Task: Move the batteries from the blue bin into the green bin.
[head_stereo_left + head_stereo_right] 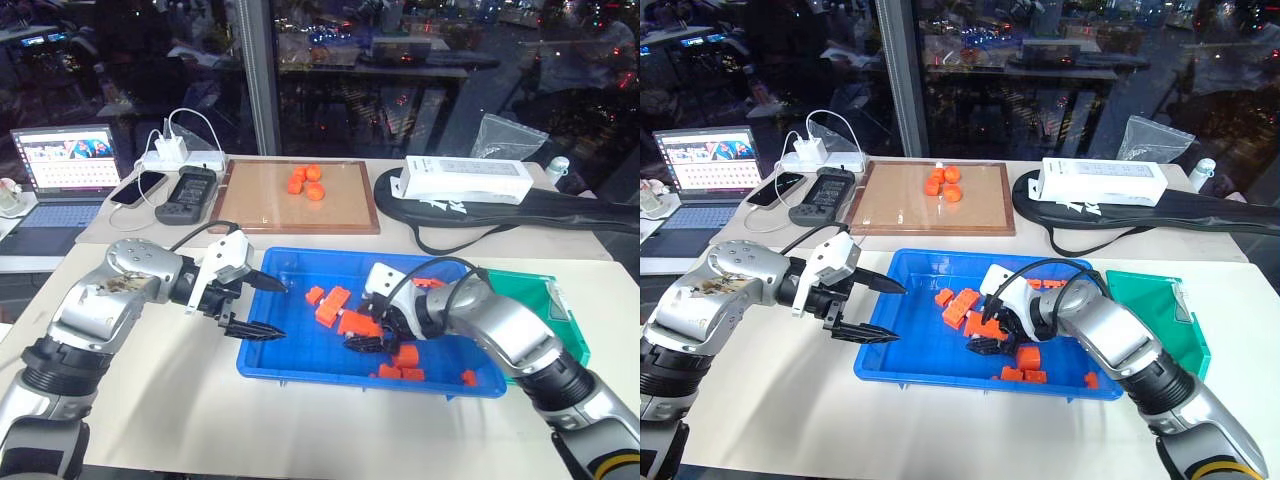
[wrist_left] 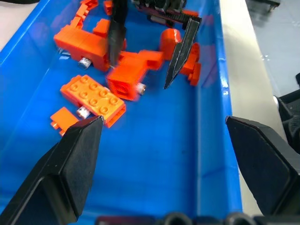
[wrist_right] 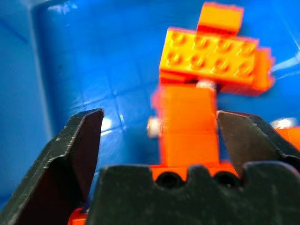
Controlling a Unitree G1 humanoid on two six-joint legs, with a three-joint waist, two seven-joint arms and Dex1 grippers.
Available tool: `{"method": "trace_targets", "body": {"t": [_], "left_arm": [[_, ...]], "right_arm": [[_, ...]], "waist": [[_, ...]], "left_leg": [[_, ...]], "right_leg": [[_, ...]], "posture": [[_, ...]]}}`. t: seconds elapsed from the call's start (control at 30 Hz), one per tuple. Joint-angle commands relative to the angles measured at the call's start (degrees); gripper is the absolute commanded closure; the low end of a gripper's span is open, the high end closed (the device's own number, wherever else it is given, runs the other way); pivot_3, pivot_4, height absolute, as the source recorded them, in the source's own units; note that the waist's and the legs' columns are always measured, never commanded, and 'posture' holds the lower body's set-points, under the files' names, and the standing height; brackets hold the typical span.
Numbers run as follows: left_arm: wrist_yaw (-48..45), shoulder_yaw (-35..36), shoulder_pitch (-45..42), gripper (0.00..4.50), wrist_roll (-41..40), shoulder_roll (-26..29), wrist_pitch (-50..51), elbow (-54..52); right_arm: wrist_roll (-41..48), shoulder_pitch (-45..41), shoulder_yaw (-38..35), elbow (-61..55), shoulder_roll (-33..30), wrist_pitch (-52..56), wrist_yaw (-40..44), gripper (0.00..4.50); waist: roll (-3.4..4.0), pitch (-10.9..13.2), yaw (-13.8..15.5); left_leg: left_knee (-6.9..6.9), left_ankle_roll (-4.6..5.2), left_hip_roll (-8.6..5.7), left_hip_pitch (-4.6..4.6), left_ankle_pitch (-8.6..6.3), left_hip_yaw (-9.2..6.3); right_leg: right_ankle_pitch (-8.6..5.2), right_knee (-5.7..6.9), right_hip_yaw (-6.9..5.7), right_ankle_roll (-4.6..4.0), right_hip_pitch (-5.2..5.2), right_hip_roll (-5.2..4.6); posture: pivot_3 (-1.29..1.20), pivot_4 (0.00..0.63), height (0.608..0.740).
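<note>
A: Batteries first, where do they lie?

B: Inside the blue bin (image 1: 262, 362), mixed into the heap of orange blocks (image 1: 333, 306) near its middle. In the left wrist view 1 silver end (image 2: 83, 112) peeks from under a studded block, another (image 2: 140, 87) pokes out beside a chunkier block. Mostly they are covered.

A: Largest to smallest, what are the materials?

B: The blue bin is a wide, shallow tray of glossy hard plastic with a raised rim. The green bin (image 1: 558, 318) sits just beside its right edge, smaller, with sloped walls. The blocks are rigid, studded, square-cornered. The batteries are slim, smooth metal cylinders.

A: How will 1 handle?

B: I judge light, stiff and slippery; it would roll or squirt out of a glancing pinch. Best taken across the middle of its barrel, once a block is nudged clear.

A: And the jaws?

B: The left gripper (image 1: 262, 307) hovers at the bin's left edge, fingers spread wide, empty. The right gripper (image 3: 159, 140) is down in the heap, jaws apart either side of an orange block, not pinching it.
</note>
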Motion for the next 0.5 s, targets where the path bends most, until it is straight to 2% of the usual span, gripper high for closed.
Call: {"method": "trace_targets", "body": {"t": [0.03, 0.17, 0.27, 0.43, 0.5], "left_arm": [[0.1, 0.9, 0.0, 0.0, -0.3, 0.6, -1.1, -2.0], [0.4, 0.9, 0.1, 0.0, -0.3, 0.4, -1.2, -2.0], [0.4, 0.7, 0.0, 0.0, -0.2, 0.1, -1.5, -1.6], [0.0, 0.4, -0.3, 0.0, -0.3, -0.2, -1.8, -1.0], [-0.2, 0.1, -0.7, 0.0, -0.1, -0.4, -2.1, -0.5]], "right_arm": [[-1.4, -0.4, -2.1, 0.7, 0.9, -0.2, -1.1, 1.79], [-1.2, 0.0, -2.6, -0.7, 0.3, 0.2, -0.4, 3.03], [0.8, -0.1, -4.6, -5.1, -2.1, 0.4, 2.1, 3.05], [5.6, -1.1, -12.0, -9.6, -7.1, 3.6, 5.5, 3.05], [5.0, 0.2, -13.5, -10.0, -11.8, 3.4, 7.0, 3.05]], "waist": [[0.0, 0.0, 0.0], [0.0, 0.0, 0.0], [0.0, 0.0, 0.0], [0.01, 0.0, 0.1], [0.01, 0.0, 0.2]], "left_leg": [[0.02, 0.0, 0.0, 0.0, 0.0, 0.01], [0.02, 0.0, 0.0, 0.0, 0.0, 0.0], [0.0, 0.0, 0.0, 0.0, 0.0, 0.0], [0.0, 0.0, 0.0, -0.01, 0.0, -0.01], [0.0, 0.0, 0.0, 0.01, 0.0, -0.01]], "right_leg": [[-0.01, 0.05, 0.01, 0.0, 0.0, 0.0], [-0.02, 0.08, -0.02, 0.0, -0.01, 0.0], [-0.02, 0.08, -0.01, 0.0, -0.02, 0.0], [-0.03, 0.07, -0.02, 0.0, -0.01, -0.01], [-0.03, 0.07, -0.02, 0.0, 0.0, -0.01]], "posture": [[0.0, 0.15, 0.693], [0.0, 0.15, 0.693], [0.0, 0.15, 0.693], [0.0, 0.15, 0.693], [0.0, 0.15, 0.693]]}}
